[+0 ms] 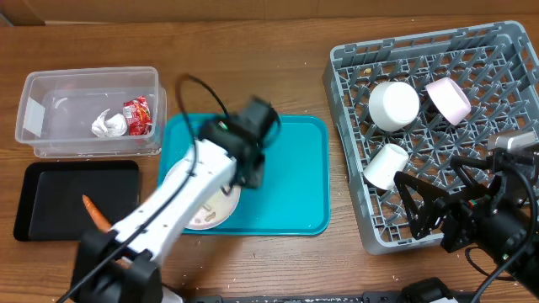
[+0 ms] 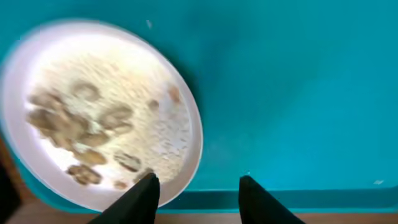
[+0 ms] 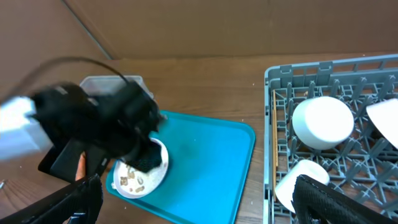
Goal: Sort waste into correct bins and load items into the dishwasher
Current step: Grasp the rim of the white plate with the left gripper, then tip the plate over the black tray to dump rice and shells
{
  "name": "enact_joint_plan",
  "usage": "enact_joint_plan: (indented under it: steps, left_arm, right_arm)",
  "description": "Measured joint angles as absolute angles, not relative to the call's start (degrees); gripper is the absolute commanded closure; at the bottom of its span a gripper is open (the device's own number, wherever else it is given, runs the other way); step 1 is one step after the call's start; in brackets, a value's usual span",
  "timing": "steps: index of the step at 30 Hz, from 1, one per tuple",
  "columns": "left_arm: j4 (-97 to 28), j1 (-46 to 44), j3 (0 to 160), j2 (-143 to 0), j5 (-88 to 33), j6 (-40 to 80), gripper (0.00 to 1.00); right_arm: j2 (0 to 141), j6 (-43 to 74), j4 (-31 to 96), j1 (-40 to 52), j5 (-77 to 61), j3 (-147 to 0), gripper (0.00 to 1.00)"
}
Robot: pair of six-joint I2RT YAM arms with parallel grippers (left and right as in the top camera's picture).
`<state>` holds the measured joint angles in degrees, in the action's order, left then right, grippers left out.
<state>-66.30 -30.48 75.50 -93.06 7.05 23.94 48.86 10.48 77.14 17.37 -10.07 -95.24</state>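
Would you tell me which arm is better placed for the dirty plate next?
Left: the partly open left gripper hovers at the plate on the teal tray; the right gripper is by the rack.

Plate point(image 1: 212, 210) on tray point(image 1: 290, 181), rack point(image 1: 438, 126) right.

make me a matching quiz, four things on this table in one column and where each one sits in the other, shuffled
Things
1. red wrapper
2. carrot
3. plate with food scraps
4. pinkish bowl

Places
A. in the grey dish rack
B. on the teal tray
C. in the clear tub
D. on the black tray

Pairs: 1-C, 2-D, 3-B, 4-A
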Motion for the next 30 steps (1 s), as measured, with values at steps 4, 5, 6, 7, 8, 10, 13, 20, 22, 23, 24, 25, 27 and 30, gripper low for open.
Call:
enact_joint_plan:
  steps: [4,5,6,7,8,10,13,20,22,23,24,25,27,30]
  left_arm:
    - [-58.4,-33.5,65.4,-94.6,8.0,28.2,0.65]
    - [-57.1,-33.7,64.2,-95.0,8.2,28.8,0.66]
    - [-55.4,-33.8,62.9,-95.5,8.4,29.1,0.67]
    - [-53.8,-34.0,61.5,-96.2,8.7,29.7,0.69]
    - [-52.7,-34.0,60.8,-96.8,9.0,30.0,0.7]
    - [-49.4,-34.0,58.9,-98.3,9.8,30.1,0.75]
    - [-46.5,-34.0,57.8,-101.1,10.6,30.2,0.87]
    - [-47.3,-34.2,58.6,-102.2,13.3,30.3,0.96]
    - [-48.9,-34.2,59.1,-102.3,13.5,30.3,0.96]
    - [-50.5,-34.2,59.5,-102.3,13.5,30.5,0.96]
    - [-52.8,-34.2,60.8,-102.3,13.5,30.6,0.96]
    - [-54.4,-34.2,61.8,-102.1,13.5,30.9,0.96]
    - [-57.4,-34.2,64.1,-101.5,13.5,31.3,0.96]
    - [-59.9,-33.9,67.2,-98.9,13.5,31.4,0.96]
  right_arm:
    - [48.9,10.5,77.2,17.3,-10.1,-95.2,0.0]
    - [48.9,10.5,77.2,17.3,-10.1,-95.2,0.0]
    - [48.9,10.5,77.1,17.3,-10.1,-95.2,0.0]
    - [48.9,10.5,77.2,17.3,-10.1,-95.2,0.0]
    - [48.9,10.5,77.2,17.4,-10.0,-95.2,0.0]
    - [48.9,10.5,77.1,17.3,-10.1,-95.2,0.0]
    - [48.9,10.5,77.2,17.3,-10.1,-95.2,0.0]
    - [48.9,10.5,77.2,17.4,-10.1,-95.2,0.0]
    - [48.9,10.5,77.2,17.3,-10.1,-95.2,0.0]
    - [48.9,10.5,77.2,17.4,-10.1,-95.2,0.0]
    - [48.9,10.5,77.2,17.3,-10.1,-95.2,0.0]
    - [48.9,10.5,77.2,17.3,-10.1,-95.2,0.0]
    - [48.9,10.5,77.2,17.4,-10.1,-95.2,0.0]
    - [48.9,10.4,77.2,17.3,-10.0,-95.2,0.0]
